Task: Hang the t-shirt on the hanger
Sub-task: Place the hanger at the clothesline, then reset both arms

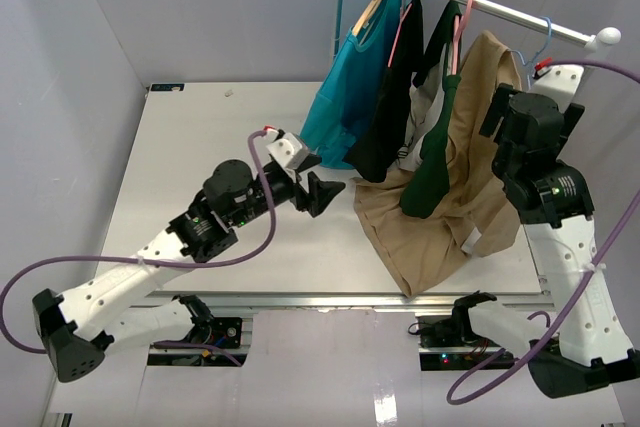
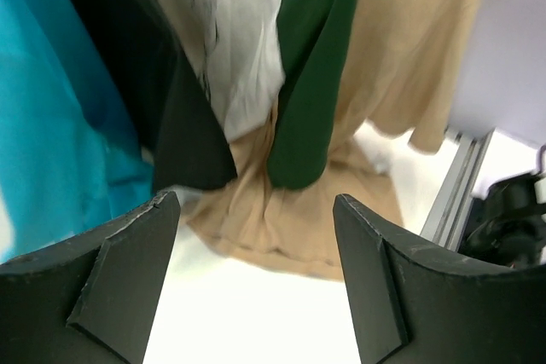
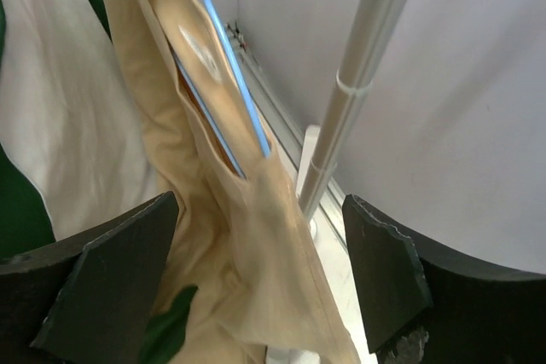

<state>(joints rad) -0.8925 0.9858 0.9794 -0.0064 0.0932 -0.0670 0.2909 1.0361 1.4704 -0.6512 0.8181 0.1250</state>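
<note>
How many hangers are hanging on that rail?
4. From the left: the wooden hanger, a pink hanger, a second pink hanger, then the light-blue hanger at the right end. Another could be hidden.

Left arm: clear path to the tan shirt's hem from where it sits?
Probably yes. The left gripper is open and aimed at the t-shirt, whose hem lies bunched on the table just ahead, with nothing between. The green shirt covers only its upper part.
</note>
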